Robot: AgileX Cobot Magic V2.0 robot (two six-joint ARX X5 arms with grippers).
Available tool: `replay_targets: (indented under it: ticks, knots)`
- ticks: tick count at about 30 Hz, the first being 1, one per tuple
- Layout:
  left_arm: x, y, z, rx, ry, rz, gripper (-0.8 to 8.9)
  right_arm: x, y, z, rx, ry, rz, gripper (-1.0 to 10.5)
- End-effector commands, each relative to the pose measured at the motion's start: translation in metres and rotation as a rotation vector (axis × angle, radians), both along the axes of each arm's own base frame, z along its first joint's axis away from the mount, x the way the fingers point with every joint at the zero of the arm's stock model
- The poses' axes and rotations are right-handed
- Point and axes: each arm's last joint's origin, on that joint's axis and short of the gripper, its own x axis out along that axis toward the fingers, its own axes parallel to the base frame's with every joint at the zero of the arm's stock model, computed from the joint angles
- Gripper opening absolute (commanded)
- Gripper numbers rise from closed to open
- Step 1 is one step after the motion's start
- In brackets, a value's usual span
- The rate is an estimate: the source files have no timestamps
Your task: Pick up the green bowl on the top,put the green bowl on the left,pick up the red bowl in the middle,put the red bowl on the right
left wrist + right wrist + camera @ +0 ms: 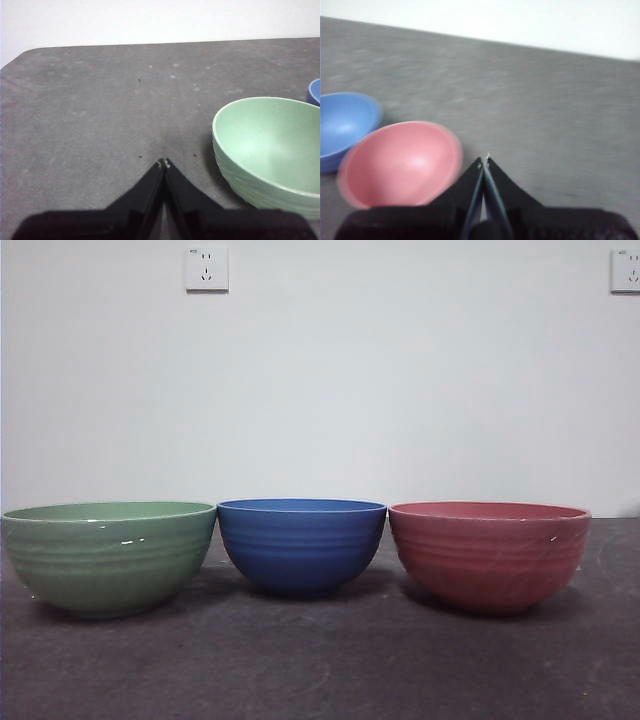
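Black jaws of the left gripper (164, 162) are pressed together above bare table, beside the glossy ribbed green ceramic bowl (108, 555) at left. Right gripper (484, 160), also closed, hovers beside the pinkish-red ribbed bowl (489, 554) at right; a blue ribbed bowl (301, 544) sits between them on the dark grey table (320, 670).

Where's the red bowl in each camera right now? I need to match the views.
Front view: the red bowl stands at the right end of the row.
Left wrist view: not in it.
Right wrist view: the red bowl beside the shut right gripper.
Shared landmark: the blue bowl next to it.
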Motion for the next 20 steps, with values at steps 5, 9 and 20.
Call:
replay_targets:
  ticks: [5,9,20]
  knots:
    - [0.001,0.000,-0.005,-0.006,0.013,0.003,-0.03,-0.026,-0.015,-0.005,0.032,-0.157,-0.119,0.0]
    - [0.001,0.000,-0.005,-0.006,0.014,0.002,-0.03,-0.021,-0.013,-0.021,0.064,-0.201,-0.043,0.0]
    - [0.001,0.000,-0.005,-0.006,0.014,0.003,-0.03,0.010,-0.006,-0.110,0.146,-0.089,0.125,0.0]
